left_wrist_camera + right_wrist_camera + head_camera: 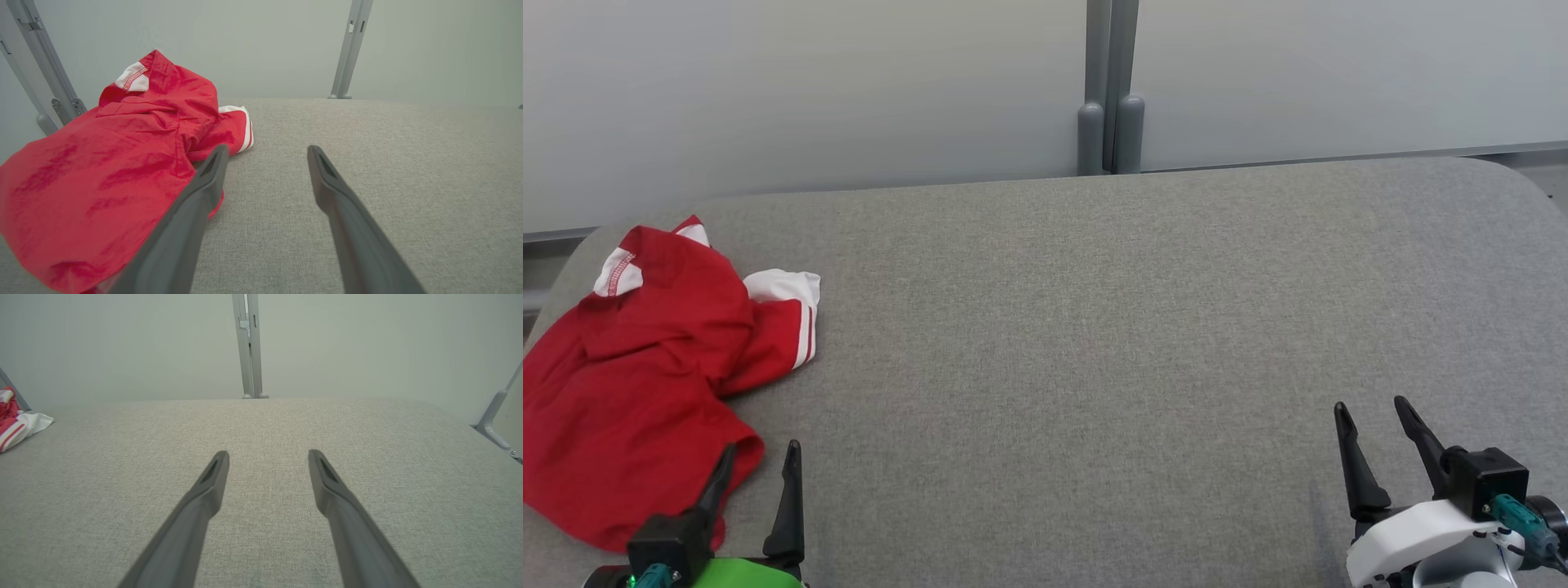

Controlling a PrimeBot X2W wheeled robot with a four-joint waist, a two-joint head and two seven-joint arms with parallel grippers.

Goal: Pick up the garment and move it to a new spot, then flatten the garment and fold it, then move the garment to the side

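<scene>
Grey bench point(1094, 327) is seen bearing an ungrasped garment point(645, 367); left end effector point(760, 447) and right end effector point(1370, 404) are held open; pickup is judged next.

A grey fabric-covered table point(1094, 327) stands before 2 pale wall panels point(809, 90) split by a grey post point(1109, 90).
</scene>
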